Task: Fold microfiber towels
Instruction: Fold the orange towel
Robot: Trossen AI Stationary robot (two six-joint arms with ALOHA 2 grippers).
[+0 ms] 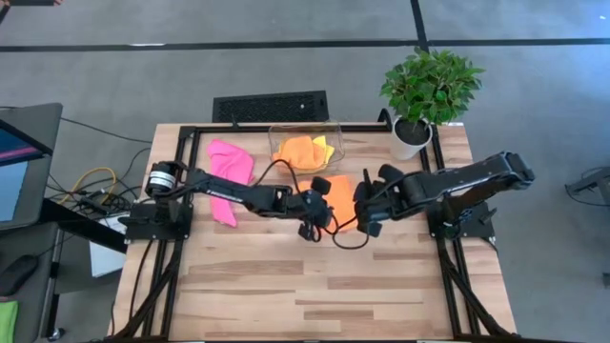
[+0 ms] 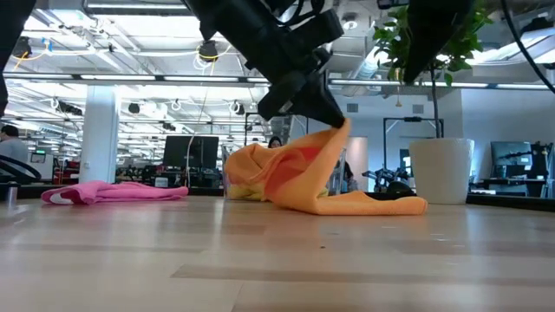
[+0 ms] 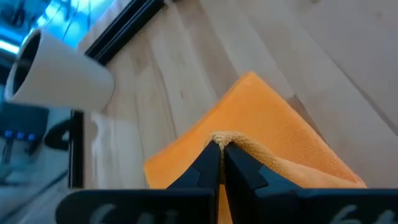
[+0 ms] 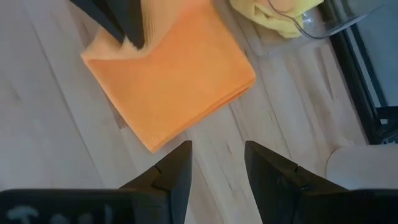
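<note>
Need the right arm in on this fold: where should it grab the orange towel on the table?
Probably the free corner of the orange towel nearest the right gripper, coming from above with open jaws. The left gripper is shut on the opposite corner, lifting it, while the near edge lies flat and stacked on the table.

The left gripper [image 1: 315, 204] sits near the middle of the table [image 1: 286, 295], its fingers [image 3: 211, 167] pinched on a corner of a folded towel [image 4: 171, 87], lifting that corner while the rest lies flat on the wood. The right gripper [image 1: 367, 211] hovers just beside that towel, fingers [image 4: 174, 171] apart with bare table between them. Beyond the left fingers, toward the table's back edge, a bin [image 1: 305, 145] holds two more towels [image 1: 303, 150]. Another towel [image 1: 229, 171] lies left of the bin, under the left arm. A potted plant [image 1: 419, 105] stands at the back right corner, right of the bin.
</note>
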